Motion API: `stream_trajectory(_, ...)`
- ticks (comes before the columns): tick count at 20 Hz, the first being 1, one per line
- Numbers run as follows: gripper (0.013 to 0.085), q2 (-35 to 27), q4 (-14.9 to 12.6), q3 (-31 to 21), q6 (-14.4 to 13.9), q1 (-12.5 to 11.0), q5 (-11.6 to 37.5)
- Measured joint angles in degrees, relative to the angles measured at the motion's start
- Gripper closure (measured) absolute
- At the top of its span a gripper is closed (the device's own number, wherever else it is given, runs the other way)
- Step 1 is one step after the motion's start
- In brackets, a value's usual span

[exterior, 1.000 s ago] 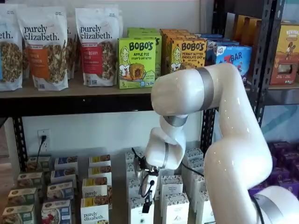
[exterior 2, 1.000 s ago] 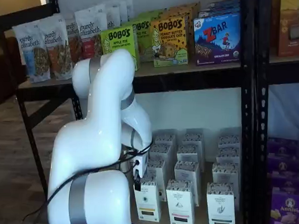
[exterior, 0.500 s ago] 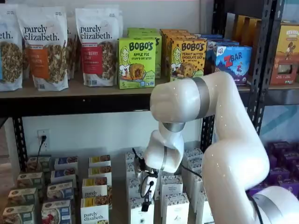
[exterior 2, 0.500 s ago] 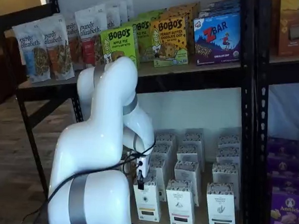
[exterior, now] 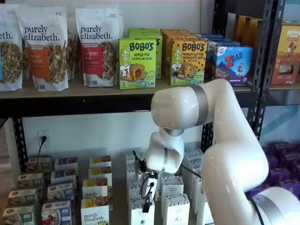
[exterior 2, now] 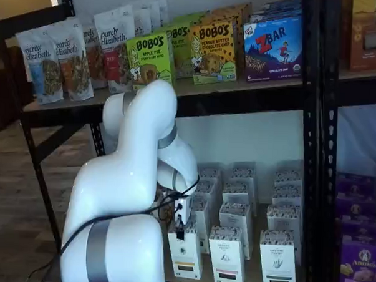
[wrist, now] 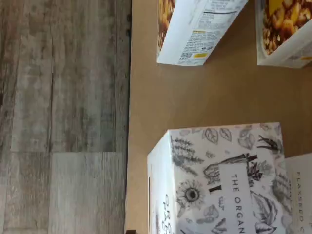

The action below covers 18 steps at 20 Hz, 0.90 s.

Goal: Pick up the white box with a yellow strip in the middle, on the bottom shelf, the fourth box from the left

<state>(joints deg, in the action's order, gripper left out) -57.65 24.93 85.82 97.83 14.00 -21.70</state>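
So going left to right along the bottom shelf [exterior: 117, 206]: green and blue boxes fill the far left, next comes a column of purely elizabeth boxes [exterior: 95, 212] with the yellow tops, then the tall white cartons with the speckled grey tops take over toward the right. The white box [exterior 2: 185, 252] we're after is the front carton of the leftmost white column, standing at the front edge of the shelf, and it hasn't been lifted; it sits flat on the board in both shelf views.

The gripper [exterior: 147, 205] hangs just above that box (you mostly see a black bit and a cable dangling under the white wrist). I can't make out a gap between the fingers in either shelf view, but the jaws stand as wide as they go and nothing is in them. The wrist view looks straight down on the carton's flowery top [wrist: 224, 175] with the shelf's front edge beside it.

Progress-wise I'd call it approach nearly done: arm lined up over the target, no contact. What's left is lowering, closing on the box, and lifting.
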Motion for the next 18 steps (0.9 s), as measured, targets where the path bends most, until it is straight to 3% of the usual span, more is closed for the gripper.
stream_trajectory(4, 0.0130, -1.02, -0.65, 1.09, -0.46, -0.15, -0.41)
stream_trajectory(12, 0.0130, -2.86, -4.51, 4.01, -3.83, -0.43, -3.94)
stream_trajectory(18, 0.0130, -4.00, -5.88, 4.86, -5.36, -0.03, -2.45)
